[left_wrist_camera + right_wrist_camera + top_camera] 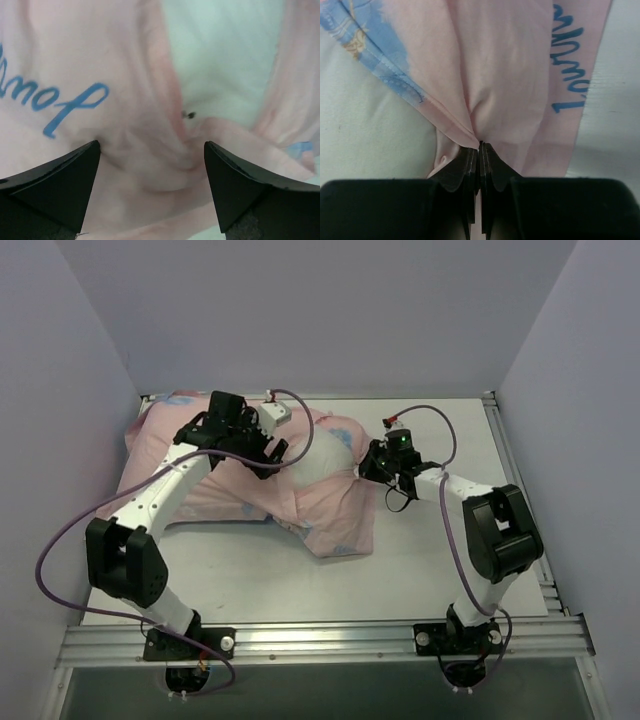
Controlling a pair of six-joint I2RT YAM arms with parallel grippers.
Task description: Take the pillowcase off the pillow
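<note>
At the centre of the top view, the pillowcase (220,490) lies rumpled on the white table (450,580), pale pink side outward, spreading from the upper left corner of the table down to the middle of the frame. The pillow (325,455) shows as a white bulge through the opening of the cover, just right of centre; the rest of it is hidden under the pink fabric. The left gripper (278,452) sits over the cover at the left edge of that white patch. The right gripper (362,468) meets the cover's right edge, just beside the pillow. In the left wrist view, the left gripper (151,150) is released: its two dark fingers (65,180) stand wide apart in the lower corners of the frame, with a puckered fold of pillowcase (75,60) between them. Whether the tips touch the cloth cannot be told. Blue lettering (65,107) is at left and the white pillow (220,55) at upper right. In the right wrist view, the right gripper (480,150) is clenched, its fingers pressed together on a gathered pleat of pink pillowcase (495,65) at lower centre. A blue printed hem (375,50) runs down from the upper left, and blue script (570,60) marks the fabric at upper right.
</note>
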